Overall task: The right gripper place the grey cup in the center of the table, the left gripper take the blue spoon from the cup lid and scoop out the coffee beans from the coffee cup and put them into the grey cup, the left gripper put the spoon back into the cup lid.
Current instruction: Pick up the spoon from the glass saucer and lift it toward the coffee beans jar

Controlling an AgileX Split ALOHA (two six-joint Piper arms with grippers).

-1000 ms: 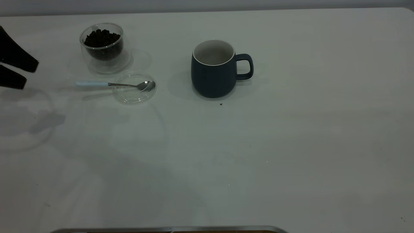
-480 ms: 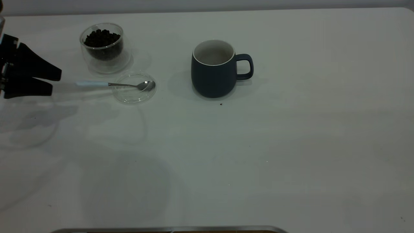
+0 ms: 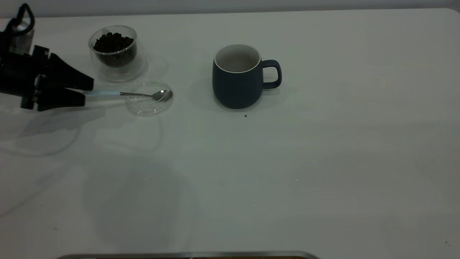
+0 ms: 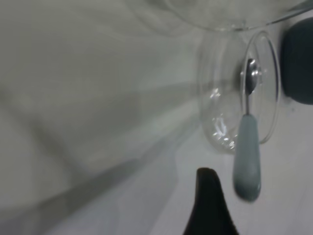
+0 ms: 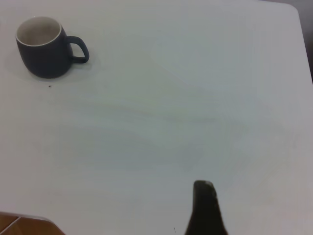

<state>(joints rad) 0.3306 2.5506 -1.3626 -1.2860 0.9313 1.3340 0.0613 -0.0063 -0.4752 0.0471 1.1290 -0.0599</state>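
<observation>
The grey cup [image 3: 236,79] stands upright near the table's [image 3: 323,162] middle, handle to the right; it also shows in the right wrist view [image 5: 44,49]. The coffee cup [image 3: 115,52] holds coffee beans [image 3: 113,42] at the back left. The cup lid [image 3: 149,98] lies in front of it. The blue spoon [image 3: 125,94] rests with its bowl in the lid and its handle pointing left. My left gripper [image 3: 88,92] is open, its fingertips on either side of the handle's end [image 4: 246,161]; one finger [image 4: 209,200] shows beside the handle. My right gripper is out of the exterior view; one finger [image 5: 205,208] shows over bare table.
A single stray bean [image 3: 245,116] lies just in front of the grey cup. A metal edge [image 3: 187,255] runs along the table's front. The table's rounded corner [image 5: 293,10] is far right.
My left gripper has moved right from the left edge, and its open fingers now reach the end of the spoon's handle. The cups, lid and spoon have not moved.
</observation>
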